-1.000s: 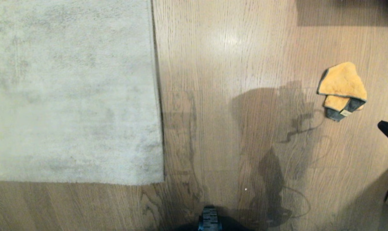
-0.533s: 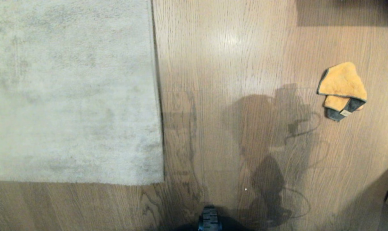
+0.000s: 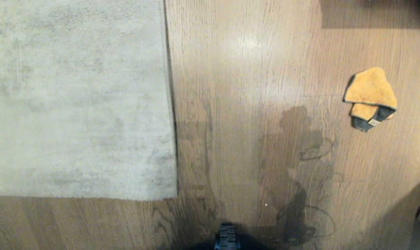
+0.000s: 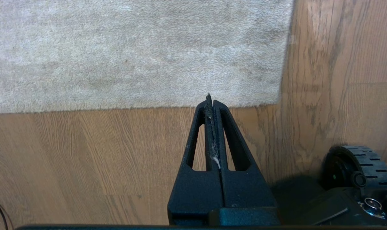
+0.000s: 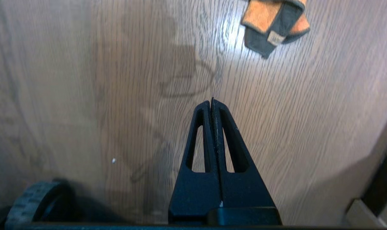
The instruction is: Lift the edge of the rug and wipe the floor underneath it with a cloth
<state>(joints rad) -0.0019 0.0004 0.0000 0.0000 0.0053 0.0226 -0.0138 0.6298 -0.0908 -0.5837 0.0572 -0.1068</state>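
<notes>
A: Right gripper [image 5: 211, 101] first: jaws pressed flat together, nothing between them, hanging above bare floor [image 5: 84, 95]

B: And the left gripper [image 4: 211, 97]? Same story, jaws fully closed and holding nothing, only a wisp of lint stuck along the seam, its tip hovering by the rug edge [image 4: 132, 105]

A: Moving outward, the orange-yellow cloth [image 3: 370, 97] lies folded on the planks well over on the robot's right, grey trim and a little label showing. Nobody's touching it

B: From the right wrist view that cloth [image 5: 274, 25] sits ahead of the closed tips, well apart from them

A: The rug [image 3: 78, 100] is on the robot's left, lying completely flat, its square corner [image 3: 173, 196] down on the wood. A base wheel [image 3: 226, 238] pokes in at the near side

B: So where does that leave the job? I'd call it as good as finished: cloth put down, rug laid back flat, right arm drawing back. Nothing seems left to do but bring the right arm back to rest, jaws shut
</notes>
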